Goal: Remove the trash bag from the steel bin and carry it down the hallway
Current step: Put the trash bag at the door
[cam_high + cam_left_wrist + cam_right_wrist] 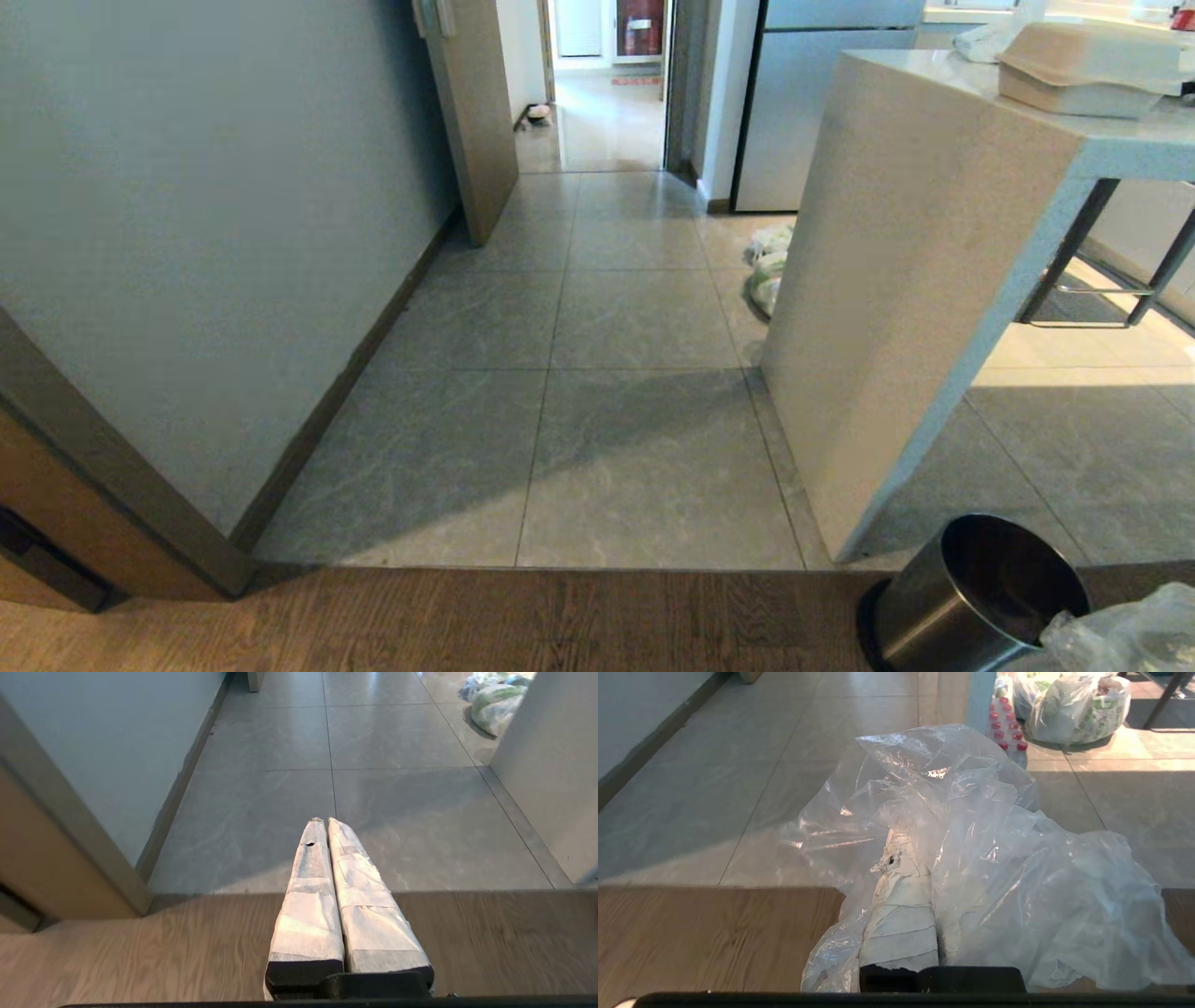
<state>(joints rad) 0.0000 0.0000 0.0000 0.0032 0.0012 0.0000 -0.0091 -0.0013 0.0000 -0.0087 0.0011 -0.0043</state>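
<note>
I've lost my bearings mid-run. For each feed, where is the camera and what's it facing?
Head: high on the robot, looking down the hallway; steel bin at lower right; no arm visible.
Left wrist: behind the left pincer, shut and empty, facing the tiles.
Right wrist: behind the right pincer, shut on the trash bag draped over it.
Shared: all show the wood-to-tile threshold; all show the white-green bag by the counter.
</note>
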